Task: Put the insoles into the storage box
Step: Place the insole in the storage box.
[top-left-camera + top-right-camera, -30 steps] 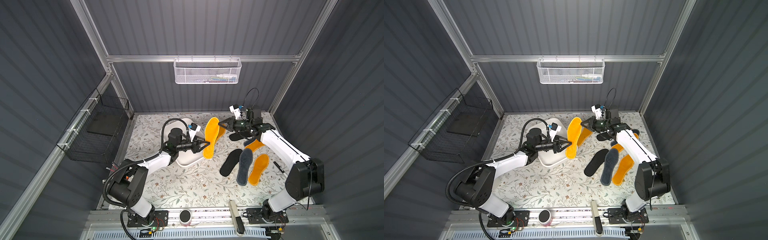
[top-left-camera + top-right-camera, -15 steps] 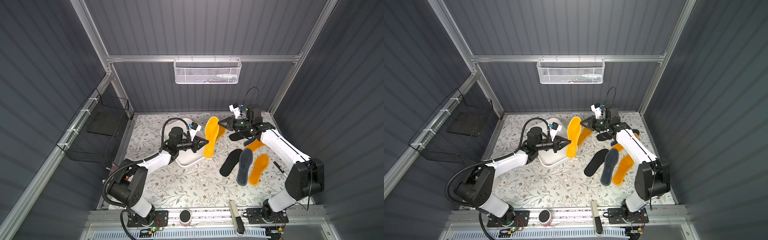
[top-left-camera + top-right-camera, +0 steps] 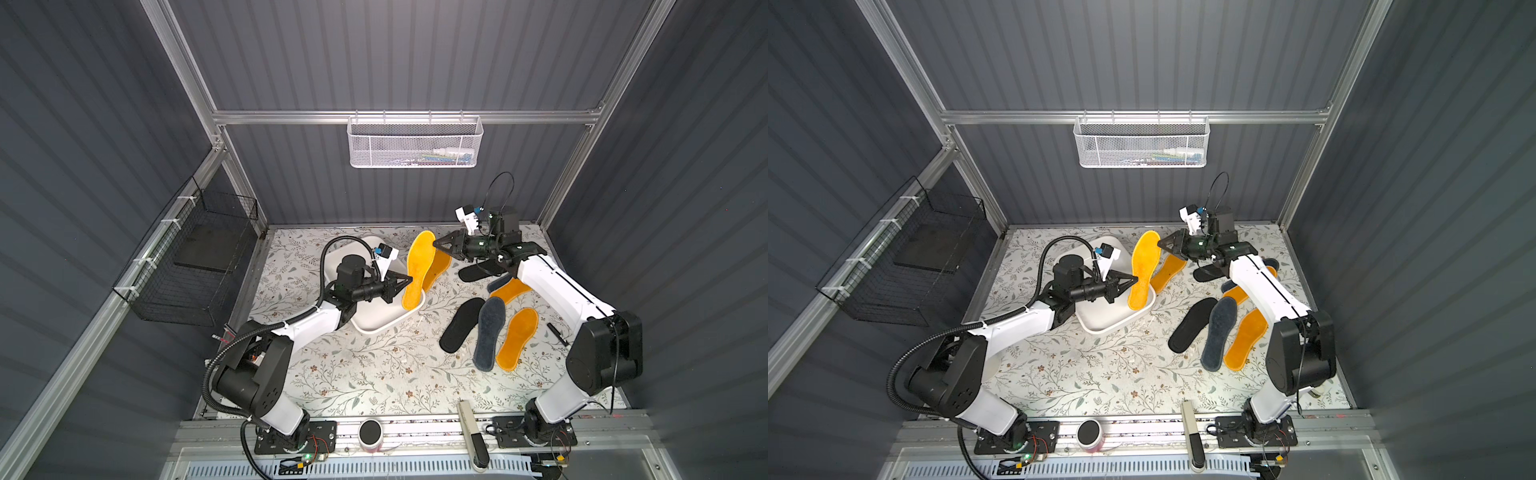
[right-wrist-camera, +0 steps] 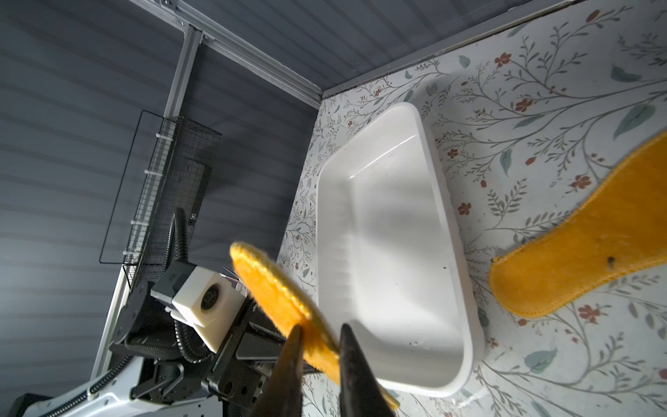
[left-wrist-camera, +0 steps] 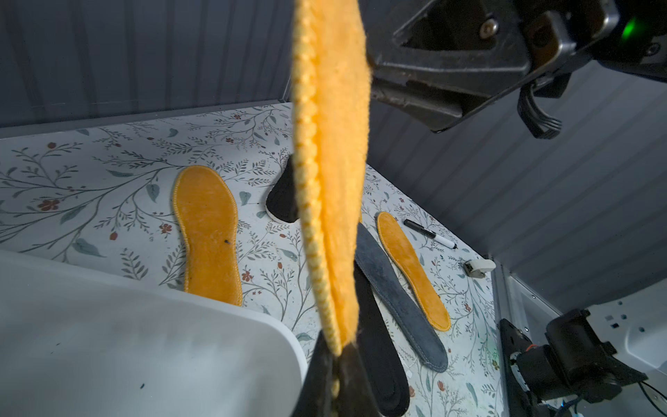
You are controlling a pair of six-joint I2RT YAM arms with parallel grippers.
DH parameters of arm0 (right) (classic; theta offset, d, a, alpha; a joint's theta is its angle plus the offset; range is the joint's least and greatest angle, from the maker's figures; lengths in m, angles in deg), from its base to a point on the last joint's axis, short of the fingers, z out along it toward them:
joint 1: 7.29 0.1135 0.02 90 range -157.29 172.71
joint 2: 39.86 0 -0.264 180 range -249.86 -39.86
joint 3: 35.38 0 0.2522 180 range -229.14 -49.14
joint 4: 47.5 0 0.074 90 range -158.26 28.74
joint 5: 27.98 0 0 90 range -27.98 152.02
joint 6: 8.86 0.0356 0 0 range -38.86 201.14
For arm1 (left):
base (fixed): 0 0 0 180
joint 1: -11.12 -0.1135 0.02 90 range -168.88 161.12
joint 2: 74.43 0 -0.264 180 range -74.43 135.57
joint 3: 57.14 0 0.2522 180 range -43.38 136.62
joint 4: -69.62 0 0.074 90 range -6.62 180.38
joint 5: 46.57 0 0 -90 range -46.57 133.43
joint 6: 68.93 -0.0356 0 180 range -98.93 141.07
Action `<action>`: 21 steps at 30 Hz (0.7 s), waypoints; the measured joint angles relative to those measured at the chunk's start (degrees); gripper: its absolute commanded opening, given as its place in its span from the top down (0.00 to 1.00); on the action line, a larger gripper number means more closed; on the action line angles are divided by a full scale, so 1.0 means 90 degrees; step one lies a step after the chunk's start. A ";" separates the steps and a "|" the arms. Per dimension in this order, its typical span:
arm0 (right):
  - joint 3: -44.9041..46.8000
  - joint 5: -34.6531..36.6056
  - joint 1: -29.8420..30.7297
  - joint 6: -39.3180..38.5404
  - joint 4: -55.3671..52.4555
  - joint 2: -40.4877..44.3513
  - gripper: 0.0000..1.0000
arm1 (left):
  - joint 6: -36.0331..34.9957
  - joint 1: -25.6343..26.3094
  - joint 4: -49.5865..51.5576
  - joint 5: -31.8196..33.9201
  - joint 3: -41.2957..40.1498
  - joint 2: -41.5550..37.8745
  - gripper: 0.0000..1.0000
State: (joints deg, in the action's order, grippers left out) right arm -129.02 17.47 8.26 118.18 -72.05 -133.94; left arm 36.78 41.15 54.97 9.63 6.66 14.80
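An orange insole (image 3: 417, 266) (image 3: 1144, 266) is held upright in the air, its lower end above the corner of the white storage box (image 3: 374, 326) (image 3: 1100, 328) (image 4: 465, 289). My left gripper (image 3: 409, 279) (image 5: 337, 357) is shut on the insole's long edge (image 5: 332, 144). My right gripper (image 3: 434, 244) (image 4: 317, 335) is at the upper end, jaws parted, the insole (image 4: 274, 289) still between them. The box holds nothing. Another orange insole (image 3: 440, 266) lies beside the box. Black (image 3: 461, 320), grey-blue (image 3: 488, 332) and orange (image 3: 515, 338) insoles lie to the right, with more partly hidden under the right arm.
A white mesh basket (image 3: 415, 143) hangs on the back wall. A black wire basket (image 3: 195, 266) hangs on the left wall. A black marker (image 3: 557, 334) lies at the mat's right edge. A white bar (image 3: 471, 432) and a round black knob (image 3: 370, 432) sit on the front rail.
My left gripper has closed on the upright orange insole's edge. The right gripper's jaws have come apart at the insole's upper end. Both arms have hardly moved.
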 measured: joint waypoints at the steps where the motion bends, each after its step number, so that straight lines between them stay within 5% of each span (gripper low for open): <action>1: -0.0017 0.0002 0.0000 0.0007 0.0019 -0.0007 0.72 | 0.0041 0.0000 -0.0056 0.0100 -0.0049 -0.0061 1.00; 11: -0.0022 0.0075 0.0010 0.0100 0.0197 -0.0015 0.55 | 0.0474 0.0000 -0.0243 0.1290 -0.0141 -0.0267 1.00; 21: 0.0095 0.0092 -0.0068 0.0049 0.0231 0.0080 0.47 | 0.0573 0.0000 -0.0131 0.1545 -0.0143 -0.0267 1.00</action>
State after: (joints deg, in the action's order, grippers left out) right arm -128.16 18.30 7.65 118.62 -69.97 -133.22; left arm 41.94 41.15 53.79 23.53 5.37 12.39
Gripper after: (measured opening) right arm 0.521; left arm 0.057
